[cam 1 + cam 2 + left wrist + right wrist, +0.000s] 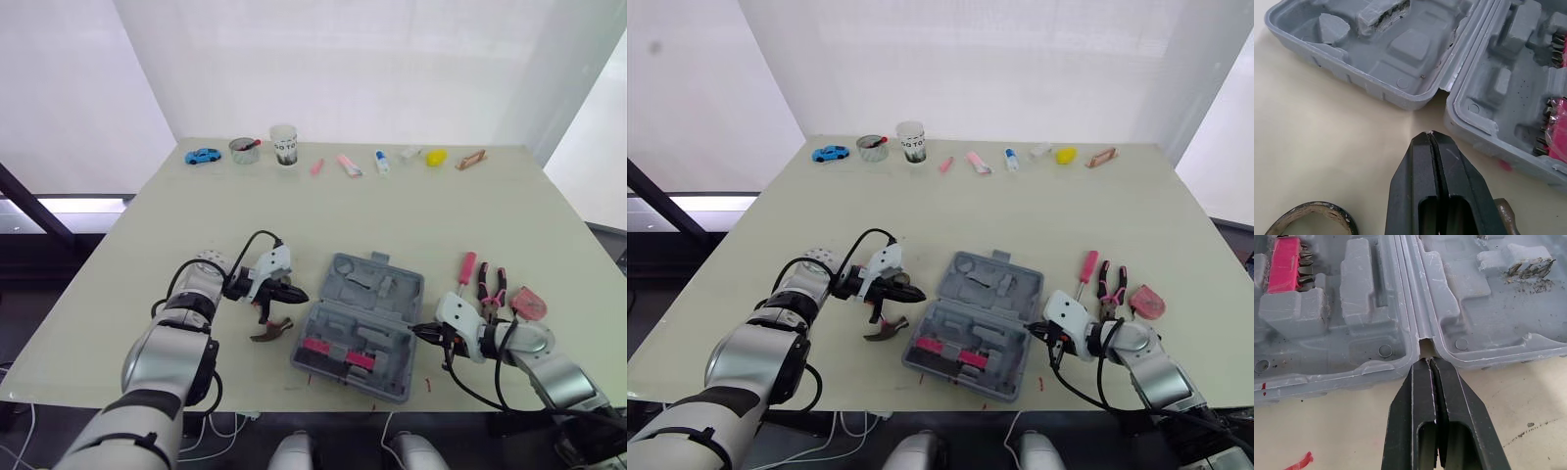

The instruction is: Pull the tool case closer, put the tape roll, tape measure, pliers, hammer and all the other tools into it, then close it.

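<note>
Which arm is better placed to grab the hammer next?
Left. The hammer lies just beside the left gripper, on its side of the tool case; the right gripper sits across the case, near the pliers.

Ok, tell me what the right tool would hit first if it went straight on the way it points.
The right tool, shut, points at the open tool case's hinge side. It would likely meet the rim first, at the notch between the two halves just ahead.
</note>
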Motion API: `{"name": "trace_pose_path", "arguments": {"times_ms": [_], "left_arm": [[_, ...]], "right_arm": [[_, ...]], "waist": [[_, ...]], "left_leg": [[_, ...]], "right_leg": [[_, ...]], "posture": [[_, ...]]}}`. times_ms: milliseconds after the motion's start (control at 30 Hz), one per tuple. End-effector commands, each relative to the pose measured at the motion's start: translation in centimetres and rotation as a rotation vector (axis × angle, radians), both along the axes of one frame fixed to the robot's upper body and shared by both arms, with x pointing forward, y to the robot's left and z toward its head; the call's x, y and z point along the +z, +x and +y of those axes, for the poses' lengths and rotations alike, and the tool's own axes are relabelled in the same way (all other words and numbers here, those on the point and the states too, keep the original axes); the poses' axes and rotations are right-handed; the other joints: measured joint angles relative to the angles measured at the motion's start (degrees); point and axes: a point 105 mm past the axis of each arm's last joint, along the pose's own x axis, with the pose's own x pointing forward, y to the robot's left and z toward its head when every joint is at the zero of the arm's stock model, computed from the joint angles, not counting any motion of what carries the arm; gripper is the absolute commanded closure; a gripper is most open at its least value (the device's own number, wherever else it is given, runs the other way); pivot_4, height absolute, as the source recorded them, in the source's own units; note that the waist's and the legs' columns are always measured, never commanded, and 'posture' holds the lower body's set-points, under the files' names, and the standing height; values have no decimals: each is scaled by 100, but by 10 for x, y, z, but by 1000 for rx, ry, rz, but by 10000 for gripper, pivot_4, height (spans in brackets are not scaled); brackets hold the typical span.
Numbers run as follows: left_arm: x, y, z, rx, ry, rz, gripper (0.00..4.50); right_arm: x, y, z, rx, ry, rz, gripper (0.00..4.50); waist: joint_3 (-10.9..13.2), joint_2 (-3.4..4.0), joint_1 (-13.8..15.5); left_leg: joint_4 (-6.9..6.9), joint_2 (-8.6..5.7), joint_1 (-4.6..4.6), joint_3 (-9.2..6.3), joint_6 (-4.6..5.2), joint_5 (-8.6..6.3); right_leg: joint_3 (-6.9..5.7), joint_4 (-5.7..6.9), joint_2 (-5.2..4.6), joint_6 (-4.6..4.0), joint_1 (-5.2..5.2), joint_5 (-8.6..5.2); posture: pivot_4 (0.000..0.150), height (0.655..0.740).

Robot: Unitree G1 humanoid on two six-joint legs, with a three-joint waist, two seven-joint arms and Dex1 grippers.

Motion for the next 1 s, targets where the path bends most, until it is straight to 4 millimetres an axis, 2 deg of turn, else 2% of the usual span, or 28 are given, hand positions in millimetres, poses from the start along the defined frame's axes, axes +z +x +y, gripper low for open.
{"name": "trace_pose_path", "arguments": {"times_ms": [33,533,800,1000], "left_arm": [[-2,-1,-1,-9,8,3,45000],[-13,3,-14,-25,77,-30,45000],[-15,8,-27,2,61,-49,45000],[-16,8,-30,-1,58,-45,45000]], "right_arm": [[6,1,5,16,9,-24,44589],[7,3,6,13,12,-31,44589],[6,3,7,10,15,-26,44589],[4,3,6,-7,40,-6,44589]], "waist": [[0,0,0],[0,0,-3],[0,0,27],[-1,0,27]], "left_leg": [[0,0,0,0,0,0],[1,0,1,-1,0,0],[13,0,2,-3,0,0],[20,-1,2,-3,0,0]], "right_leg": [[0,0,0,0,0,0],[0,2,0,0,0,0],[-1,9,0,1,5,1],[-1,9,0,3,9,3]], "posture": [[1500,7400],[1500,7400],[1500,7400],[1500,7400]]}}
